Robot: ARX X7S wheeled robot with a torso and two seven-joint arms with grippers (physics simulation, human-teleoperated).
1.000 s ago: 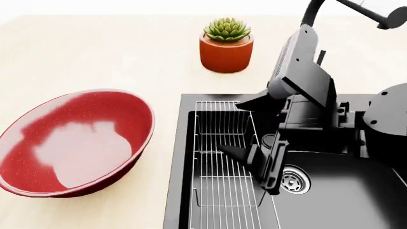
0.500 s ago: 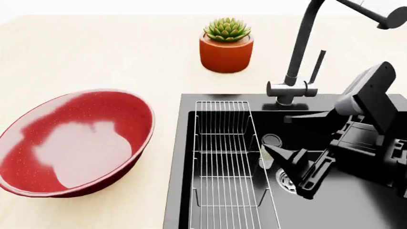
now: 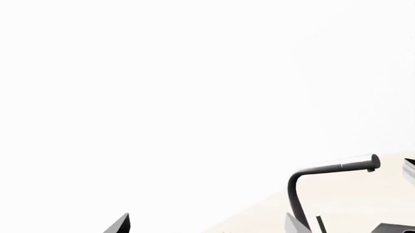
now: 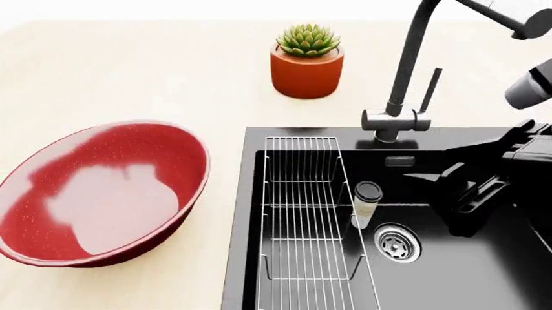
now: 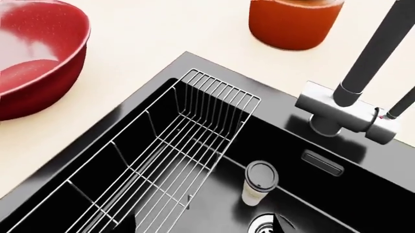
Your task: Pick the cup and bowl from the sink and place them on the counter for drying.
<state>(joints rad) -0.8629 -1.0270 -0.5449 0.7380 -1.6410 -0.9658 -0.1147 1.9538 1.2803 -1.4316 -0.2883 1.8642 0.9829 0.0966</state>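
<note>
Pale beige wood-grain table [image 4: 129,77] carries the wide speckled red bowl [image 4: 99,194] left of the black recessed sink [image 4: 466,278], where the slim off-white cup with a dark lid [image 4: 366,205] stands upright between the wire rack [image 4: 304,213] and the steel drain [image 4: 397,243]; no writing can be read on anything. Since half a second ago the right end effector [image 4: 483,187] has pulled away from the cup toward the basin's right side, and whether its fingers are spread cannot be told. Two tips of the left end effector [image 3: 120,224] show in its wrist view, its state unclear, with the dark gooseneck faucet [image 3: 324,179] beyond.
</note>
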